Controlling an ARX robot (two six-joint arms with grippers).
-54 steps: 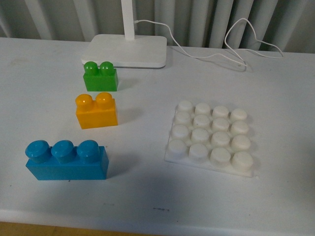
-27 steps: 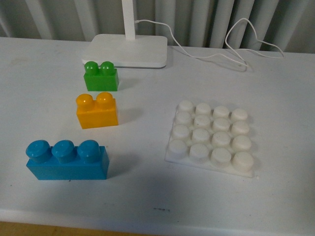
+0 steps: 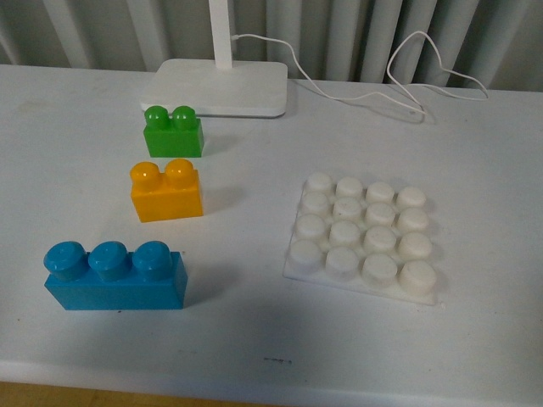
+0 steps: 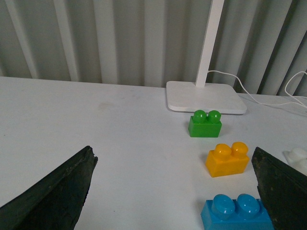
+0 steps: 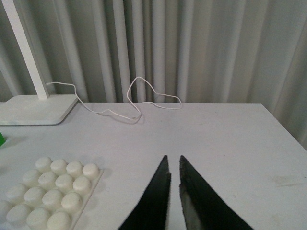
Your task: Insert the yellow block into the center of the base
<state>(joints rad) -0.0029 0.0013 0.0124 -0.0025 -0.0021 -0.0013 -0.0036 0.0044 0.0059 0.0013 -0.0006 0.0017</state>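
Observation:
The yellow block (image 3: 166, 191) stands studs-up on the white table, left of the base (image 3: 363, 237), a white square plate with a 4 x 4 grid of studs. No arm shows in the front view. In the left wrist view the yellow block (image 4: 228, 159) lies ahead between the wide-open black fingers (image 4: 53, 191) of my left gripper (image 4: 175, 158), nearer the right finger, untouched. My right gripper (image 5: 173, 161) is shut on nothing, hovering over bare table beside the base (image 5: 50, 191).
A green two-stud brick (image 3: 173, 131) sits behind the yellow one, and a blue three-stud brick (image 3: 114, 275) in front of it. A white lamp foot (image 3: 216, 86) with its cable (image 3: 407, 72) stands at the back. The table's front edge runs close below the blue brick.

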